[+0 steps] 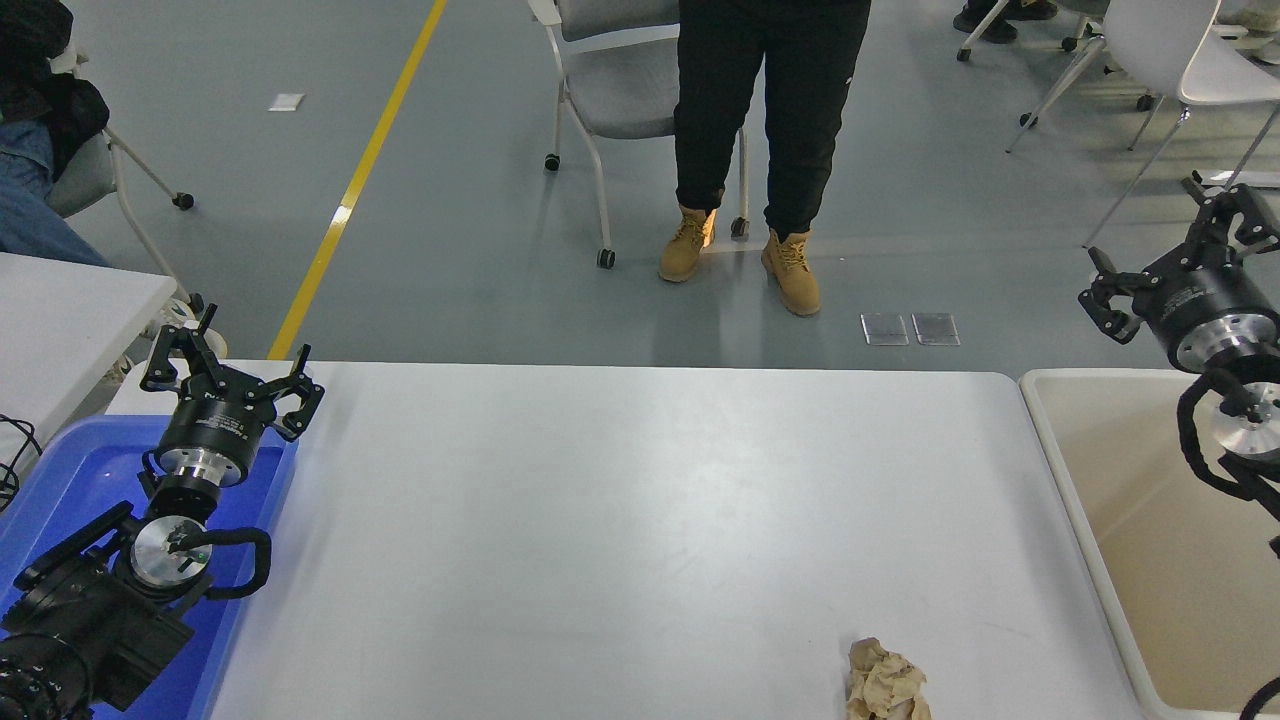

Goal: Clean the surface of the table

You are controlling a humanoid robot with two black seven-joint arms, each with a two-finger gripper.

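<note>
The table surface [620,520] is a wide white-grey top filling the middle of the head view. A crumpled beige paper wad [885,685] lies on it near the front edge, right of centre. My right gripper [1175,245] is open and empty, raised at the right edge above the far end of the beige tub, well away from the wad. My left gripper [232,362] is open and empty, parked at the lower left over the blue tray.
A beige plastic tub [1070,500] stands against the table's right edge. A blue tray [60,480] sits under the left arm. A person in black trousers and tan boots [760,150] stands beyond the far side by a grey chair [620,90]. A smaller white table corner [60,320] is at left.
</note>
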